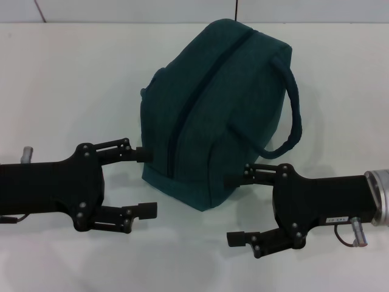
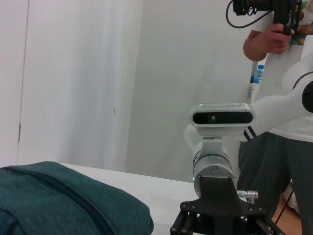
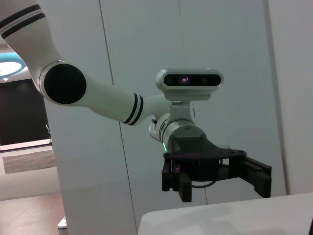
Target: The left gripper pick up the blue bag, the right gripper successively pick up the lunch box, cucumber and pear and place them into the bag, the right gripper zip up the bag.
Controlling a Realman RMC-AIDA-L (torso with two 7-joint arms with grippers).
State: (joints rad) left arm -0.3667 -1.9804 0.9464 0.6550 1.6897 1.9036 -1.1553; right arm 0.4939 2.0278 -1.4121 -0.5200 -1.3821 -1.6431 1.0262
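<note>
The blue bag (image 1: 225,103) lies on its side on the white table (image 1: 67,79), its long zipper (image 1: 200,91) running along the top and one looped handle (image 1: 296,103) sticking out on the right. My left gripper (image 1: 148,182) hovers open at the bag's near left corner, its upper finger close to the fabric. Off the near right corner, my right gripper (image 1: 230,210) is open and holds nothing. In the left wrist view the bag (image 2: 58,200) fills the lower corner. The right wrist view shows the left gripper (image 3: 217,181) open. The lunch box, cucumber and pear are out of view.
Bare white table surrounds the bag, with a wall seam behind it. A person (image 2: 279,98) holding a device stands behind the right arm's wrist camera (image 2: 222,117) in the left wrist view.
</note>
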